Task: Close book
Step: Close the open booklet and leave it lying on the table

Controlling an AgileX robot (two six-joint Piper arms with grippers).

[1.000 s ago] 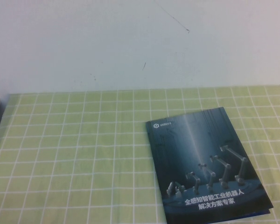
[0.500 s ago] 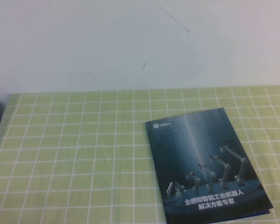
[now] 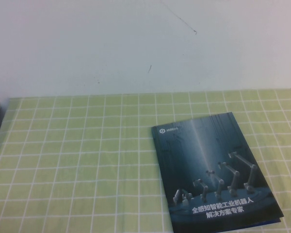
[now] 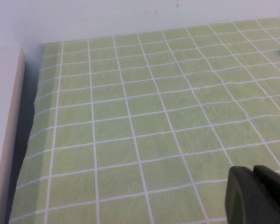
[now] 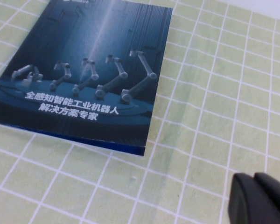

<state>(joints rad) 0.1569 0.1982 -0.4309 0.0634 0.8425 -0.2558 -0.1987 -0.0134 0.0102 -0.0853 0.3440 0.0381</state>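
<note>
Book (image 3: 213, 170) is closed, lying flat with its cover up, at lower right of the high view on the green-checked table (image 3: 77, 160). Its lower edge nearly reaches the frame's bottom. The cover is dark blue, with a row of robot arms and white Chinese text. Left gripper (image 4: 254, 170) is over bare cloth, well apart from the book, jaws clenched on nothing. Right gripper (image 5: 254, 176) is over the cloth near the book's corner, not touching it, jaws clenched, empty.

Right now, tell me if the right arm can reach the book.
Probably yes: the book lies flat near the right gripper, only bare cloth between. The left gripper hangs over cloth far left.
</note>
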